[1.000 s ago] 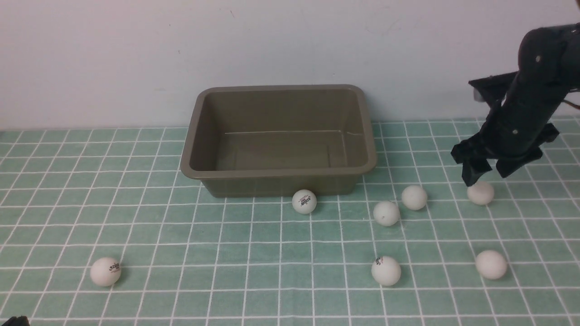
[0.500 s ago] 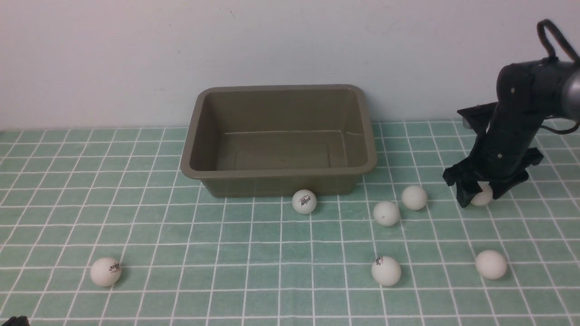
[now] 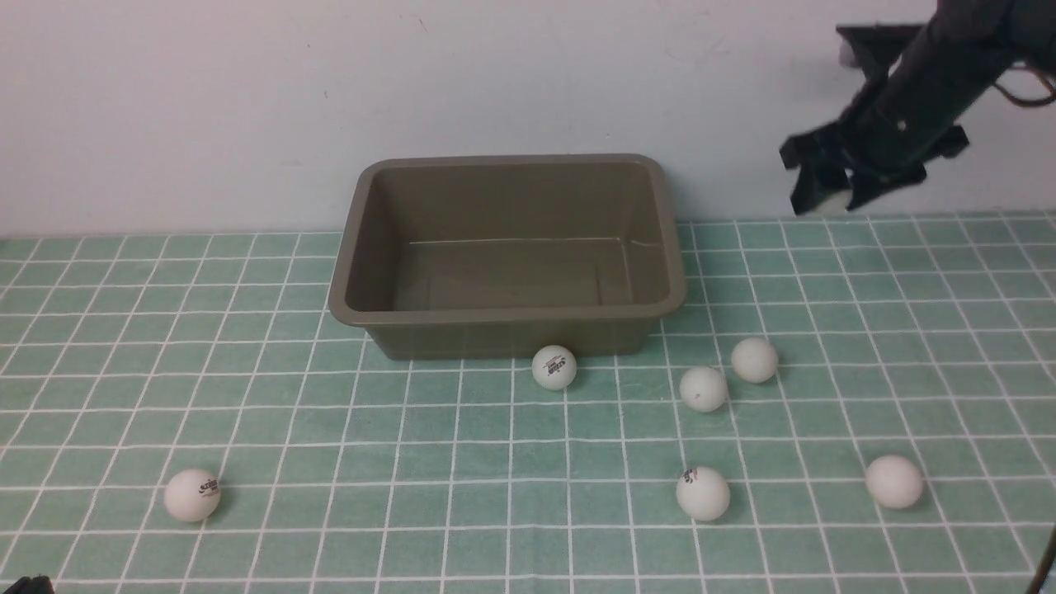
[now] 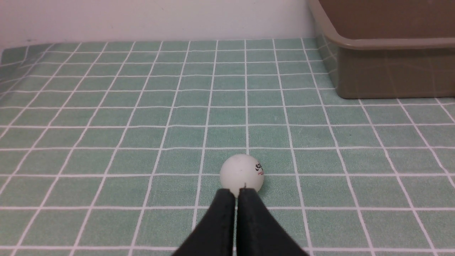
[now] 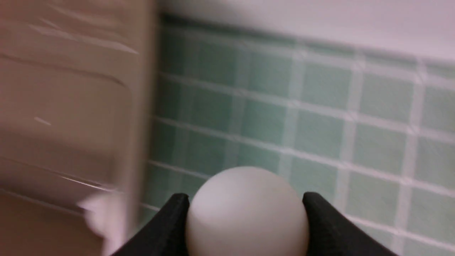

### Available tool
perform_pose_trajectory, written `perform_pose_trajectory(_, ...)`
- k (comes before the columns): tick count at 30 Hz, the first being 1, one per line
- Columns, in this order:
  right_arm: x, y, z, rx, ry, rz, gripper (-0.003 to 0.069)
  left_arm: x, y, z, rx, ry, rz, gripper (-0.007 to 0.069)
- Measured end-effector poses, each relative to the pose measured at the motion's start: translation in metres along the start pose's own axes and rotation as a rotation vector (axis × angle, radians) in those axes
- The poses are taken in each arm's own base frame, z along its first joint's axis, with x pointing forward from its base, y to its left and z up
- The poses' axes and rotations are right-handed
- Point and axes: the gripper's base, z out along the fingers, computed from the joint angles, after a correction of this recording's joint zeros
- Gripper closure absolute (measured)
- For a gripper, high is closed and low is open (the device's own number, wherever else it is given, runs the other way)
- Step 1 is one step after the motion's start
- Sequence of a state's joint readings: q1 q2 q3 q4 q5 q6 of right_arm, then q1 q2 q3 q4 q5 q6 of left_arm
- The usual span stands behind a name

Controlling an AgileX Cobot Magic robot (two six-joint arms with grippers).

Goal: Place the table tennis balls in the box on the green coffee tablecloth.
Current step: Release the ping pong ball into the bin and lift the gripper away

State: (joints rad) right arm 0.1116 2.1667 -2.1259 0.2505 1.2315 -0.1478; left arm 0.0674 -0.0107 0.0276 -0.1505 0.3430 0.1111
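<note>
1. Left gripper (image 4: pixel 237 191) sits low at the near left, jaws pressed together and empty, with a logo ball (image 4: pixel 241 173) just beyond its tips on the green coffee tablecloth (image 3: pixel 330 462).
2. Near right lie a marked ball (image 3: pixel 703 493) and a plain ball (image 3: pixel 894 481).
3. Farther, a paired ball (image 3: pixel 703 388) and its neighbour ball (image 3: pixel 754 360) rest close together.
4. A printed ball (image 3: pixel 553 367) sits just beside the front wall of the box (image 3: pixel 507 318).
5. High to the right of the box, the right gripper (image 3: pixel 829 202) clamps a held ball (image 5: pixel 247 209).

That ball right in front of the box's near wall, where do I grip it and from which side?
Probably come straight down and pinch the ball across its middle, closing from its left and right: the box wall close behind leaves little room there.
</note>
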Motion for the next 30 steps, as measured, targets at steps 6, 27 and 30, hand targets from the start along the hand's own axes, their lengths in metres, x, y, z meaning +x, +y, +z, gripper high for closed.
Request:
perform_pose_trajectory(6,-0.007,0.082,-0.005,-0.12,-0.035,-0.134,0.0298,0.0,0.0,0.0,0.0,0.0,0.0,0.0629)
perform_pose_trajectory(27,0.017,0.154,0.081,-0.125,0.078,-0.351,0.0137,0.0,0.0,0.0,0.0,0.0,0.0,0.0629)
perform_pose_trajectory(30,0.01,0.149,0.06,-0.109,0.055,-0.338,0.0132,0.0,0.0,0.0,0.0,0.0,0.0,0.0629)
